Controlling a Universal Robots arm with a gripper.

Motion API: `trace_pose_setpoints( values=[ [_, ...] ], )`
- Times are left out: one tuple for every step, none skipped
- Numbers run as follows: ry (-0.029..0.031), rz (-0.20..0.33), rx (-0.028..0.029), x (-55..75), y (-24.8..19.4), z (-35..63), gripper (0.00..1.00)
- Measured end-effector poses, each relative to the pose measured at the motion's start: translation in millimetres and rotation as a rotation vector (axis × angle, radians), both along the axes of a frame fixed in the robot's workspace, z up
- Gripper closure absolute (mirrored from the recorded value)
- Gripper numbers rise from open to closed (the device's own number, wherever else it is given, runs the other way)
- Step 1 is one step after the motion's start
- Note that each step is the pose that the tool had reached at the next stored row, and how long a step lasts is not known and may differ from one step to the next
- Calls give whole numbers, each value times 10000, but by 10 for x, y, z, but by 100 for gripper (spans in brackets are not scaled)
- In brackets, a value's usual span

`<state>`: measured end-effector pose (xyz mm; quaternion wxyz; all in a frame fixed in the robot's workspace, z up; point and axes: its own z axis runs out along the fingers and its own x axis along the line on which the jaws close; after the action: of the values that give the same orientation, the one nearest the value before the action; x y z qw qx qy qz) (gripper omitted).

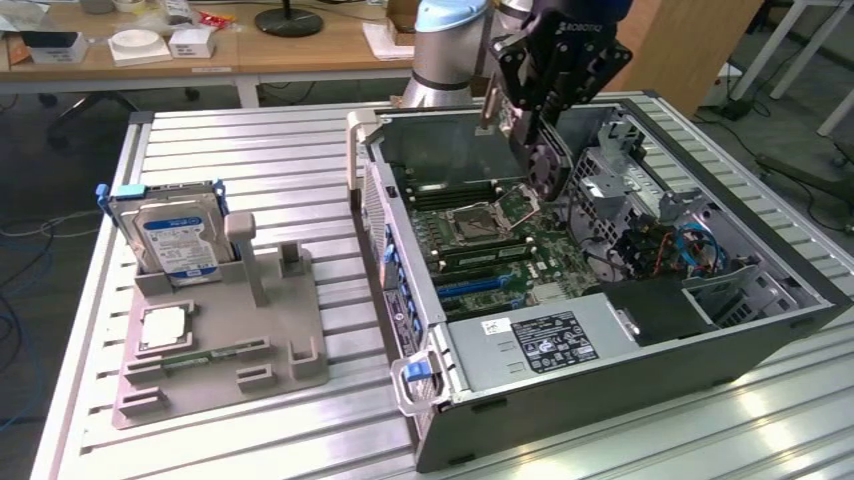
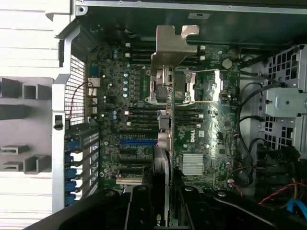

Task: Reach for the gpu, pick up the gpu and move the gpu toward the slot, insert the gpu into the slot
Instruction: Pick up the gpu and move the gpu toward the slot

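pincer (image 1: 534, 115) (image 2: 165, 211): on the Universal Robots arm, hanging over the open computer case (image 1: 641, 370); closed on the gpu, one dark finger (image 2: 139, 208) on each side of the card
gpu (image 1: 547, 165) (image 2: 164, 139): clamped in the pincer, hanging below it on edge inside the case; in the wrist view seen edge-on, a thin dark line running away from the fingers
bracket (image 2: 170, 45): silver metal, on the end of the gpu farthest from the pincer; in the exterior view it shows as a pale strip (image 1: 485, 108) on the exterior view's left of the pincer
motherboard (image 1: 494, 250) (image 2: 201, 139): green, lying flat in the case beneath the pincer; whether the card's lower edge touches it, cannot tell
processor socket (image 1: 481, 215) (image 2: 192, 86): silver frame, open, under the bracket end of the card
blue slot (image 1: 470, 285) (image 2: 138, 142): on the motherboard, below the pincer and nearer the camera in the exterior view; in the wrist view it lies off to one side of the card, not under it
power supply (image 1: 547, 340): silver box with a dark label, at the near end of the case, well apart from the pincer
hard drive (image 1: 180, 240): blue-labelled, upright in a grey fixture (image 1: 214, 370); well off to the exterior view's left of the pincer, outside the case
processor chip (image 1: 160, 328): flat in the same fixture, in front of the drive
surface (image 1: 267, 150): ribbed aluminium, carrying the case and the fixture
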<state>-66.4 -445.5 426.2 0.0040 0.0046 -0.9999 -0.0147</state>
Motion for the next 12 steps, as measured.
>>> trace_pose_setpoints(
  values=[
    [0, 4, 1, 24, 0, -1, 74],
    [0, 8, 1, 46, 0, -2, 74],
    [0, 12, 1, 70, 0, -3, 74],
    [0, 15, 1, 91, 0, -4, 74],
    [0, 19, 1, 111, 0, -5, 74],
    [0, 21, 0, 130, 0, -5, 74],
    [0, 24, 0, 153, 0, -6, 74],
    [0, 28, 0, 172, 0, -7, 74],
    [0, 31, 0, 191, 0, -8, 74],
    [0, 35, 0, 211, 0, -9, 74],
    [0, 39, 0, 231, 0, -9, 74],
    [0, 42, 1, 251, 0, -11, 74]
  ],
)
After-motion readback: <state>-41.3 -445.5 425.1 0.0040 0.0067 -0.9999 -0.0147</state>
